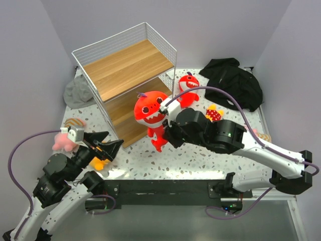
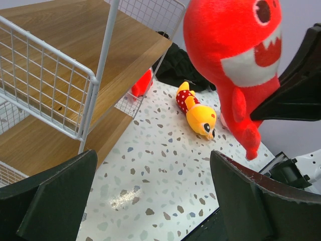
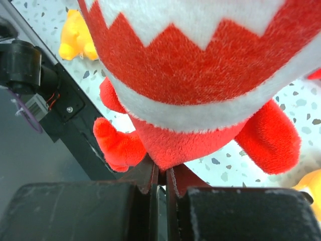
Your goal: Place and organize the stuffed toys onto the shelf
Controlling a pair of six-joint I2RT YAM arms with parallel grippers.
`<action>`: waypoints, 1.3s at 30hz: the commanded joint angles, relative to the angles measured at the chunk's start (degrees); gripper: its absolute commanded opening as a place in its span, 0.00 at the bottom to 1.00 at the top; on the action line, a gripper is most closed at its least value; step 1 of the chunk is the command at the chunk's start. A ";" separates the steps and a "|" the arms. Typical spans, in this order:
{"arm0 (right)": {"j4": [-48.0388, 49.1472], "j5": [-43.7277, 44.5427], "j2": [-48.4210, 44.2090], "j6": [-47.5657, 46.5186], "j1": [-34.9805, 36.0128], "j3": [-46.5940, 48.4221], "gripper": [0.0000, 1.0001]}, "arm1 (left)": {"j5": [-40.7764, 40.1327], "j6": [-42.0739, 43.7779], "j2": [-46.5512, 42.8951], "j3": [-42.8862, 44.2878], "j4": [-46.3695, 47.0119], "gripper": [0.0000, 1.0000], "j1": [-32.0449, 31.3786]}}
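The right gripper [image 3: 161, 178] is pressed together on a thin fold of plush at the underside of a red shark [image 1: 150, 111]. The toy hangs in the air just beside the front corner of the shelf [image 1: 125, 68]. That small pinch is the main risk: the big head sits far from the fingers, so a quick swing could tug the fabric loose and drop the toy. The shark could also catch on the shelf's wire post or rail if it goes in low. The left gripper [image 1: 108, 145] is spread wide and empty near the lower board, where it may get in the other arm's way.
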 commanded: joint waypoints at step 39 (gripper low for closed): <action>18.08 8.21 10.43 -0.94 -13.57 5.12 0.34 | -0.64 -0.77 -1.30 0.11 1.17 1.00 -0.38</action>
